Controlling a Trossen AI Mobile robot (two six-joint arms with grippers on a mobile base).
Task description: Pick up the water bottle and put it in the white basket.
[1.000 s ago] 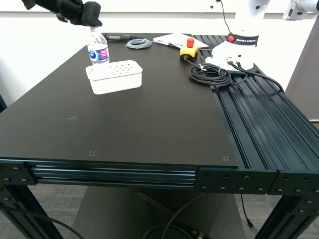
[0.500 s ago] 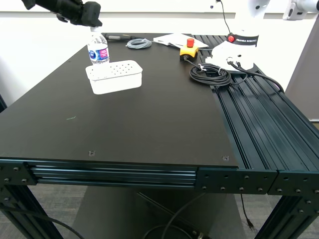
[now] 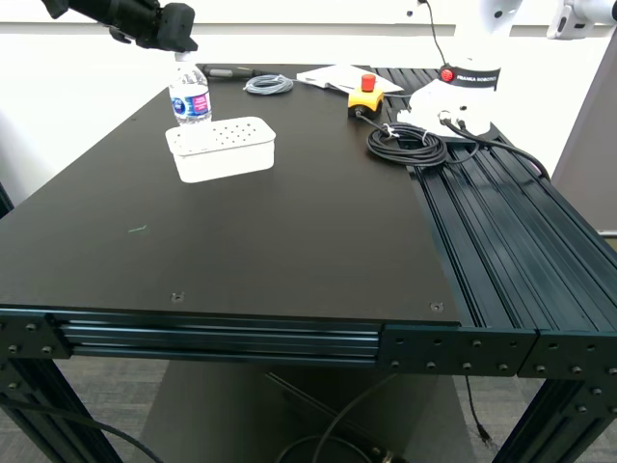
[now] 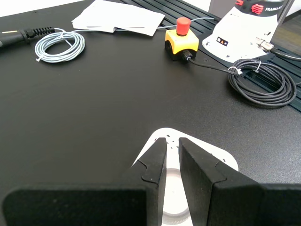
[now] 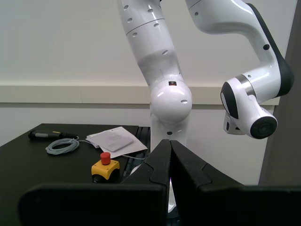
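The water bottle (image 3: 190, 99), clear with a white cap and blue label, stands upright at the far edge of the white basket (image 3: 222, 149), near the exterior view's upper left. The basket hides the bottle's base. My first gripper (image 3: 179, 50) reaches down from above and is shut on the bottle's cap (image 4: 175, 188), which shows white between the two black fingers (image 4: 155, 160) of my first gripper (image 4: 171, 141). The basket's (image 4: 221, 160) perforated top lies just below them. My second gripper (image 5: 170, 146) is shut on nothing, raised well above the table.
A yellow box with a red button (image 3: 365, 95) sits at the back, beside papers (image 3: 337, 77) and a coiled grey cable (image 3: 268, 85). A black cable coil (image 3: 407, 145) lies by the white base of another robot (image 3: 463, 92). Grooved rails (image 3: 511, 241) run along the exterior view's right.
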